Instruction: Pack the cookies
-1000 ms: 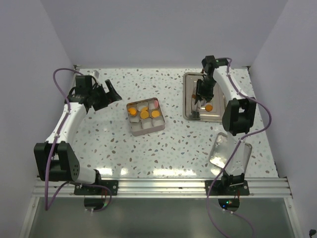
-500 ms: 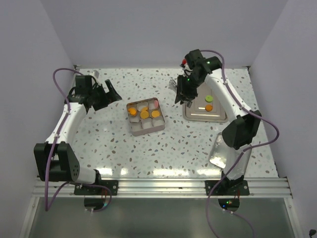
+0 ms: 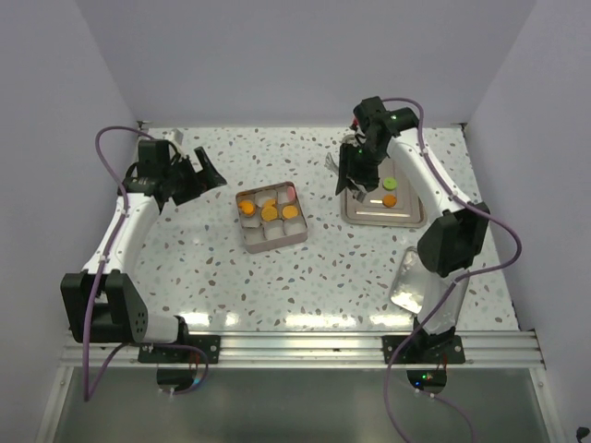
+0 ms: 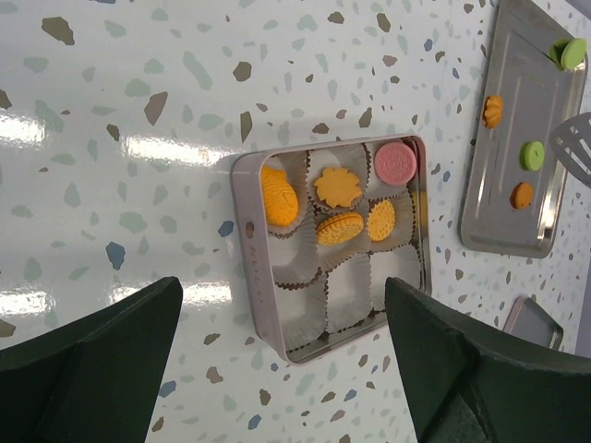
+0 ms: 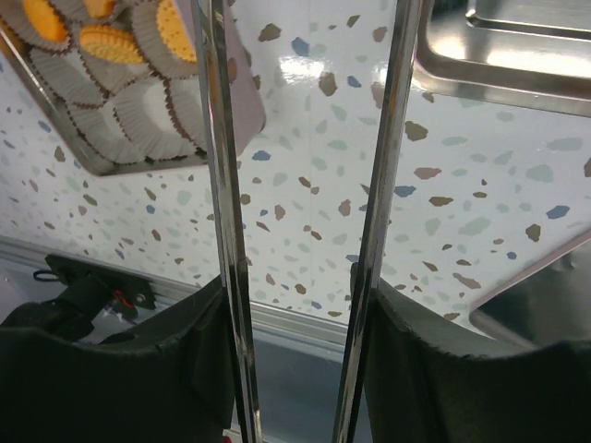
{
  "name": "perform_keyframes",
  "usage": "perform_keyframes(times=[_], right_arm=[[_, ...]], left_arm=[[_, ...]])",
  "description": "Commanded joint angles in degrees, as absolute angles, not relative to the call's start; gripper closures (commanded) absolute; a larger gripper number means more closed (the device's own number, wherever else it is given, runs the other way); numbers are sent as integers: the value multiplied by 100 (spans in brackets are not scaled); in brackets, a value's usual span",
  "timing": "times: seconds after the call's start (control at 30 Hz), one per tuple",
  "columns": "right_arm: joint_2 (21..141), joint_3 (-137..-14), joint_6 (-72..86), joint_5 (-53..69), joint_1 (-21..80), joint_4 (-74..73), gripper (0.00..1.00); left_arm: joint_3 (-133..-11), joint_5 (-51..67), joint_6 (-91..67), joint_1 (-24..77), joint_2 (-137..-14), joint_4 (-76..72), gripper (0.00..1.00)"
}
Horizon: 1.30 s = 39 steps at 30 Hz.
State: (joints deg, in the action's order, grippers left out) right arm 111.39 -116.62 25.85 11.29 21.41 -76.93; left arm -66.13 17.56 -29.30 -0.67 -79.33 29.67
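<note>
Top external view shows the right gripper [image 3: 351,175] hanging over the counter [image 3: 351,268] at the left edge of the metal tray [image 3: 406,217], holding metal tongs, their arms spread with nothing between them; the left gripper [image 3: 199,175] hovers at about 9 o'clock of the pink tin [image 3: 271,245], jaws wide and empty. Cookies [image 4: 337,187] sit in paper cups [image 4: 346,295] inside the tin; three or four more cookies lie on the tray at 3 o'clock of the tin.

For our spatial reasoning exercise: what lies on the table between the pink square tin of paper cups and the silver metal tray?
Nothing: in the left wrist view, only bare speckled tabletop separates the pink square tin from the silver metal tray.
</note>
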Motion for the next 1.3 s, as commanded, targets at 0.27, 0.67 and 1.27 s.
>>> perform_keyframes(times=[0.27,0.67,1.27], right_arm=[[12048,-11908,2347,1090,1512,-7708,49],[12674,-12269,2347,1301,1389,-7611,49],[13122,-12393,2417,1538,1362,-7488,57]], left_arm=[[-6689,1811,-2786,-53,-7717,2900,3],[-6566,1723,-2769,-53,-7699,2883,4],[-6741,1644,-2672,-61,-7901,2918,3]])
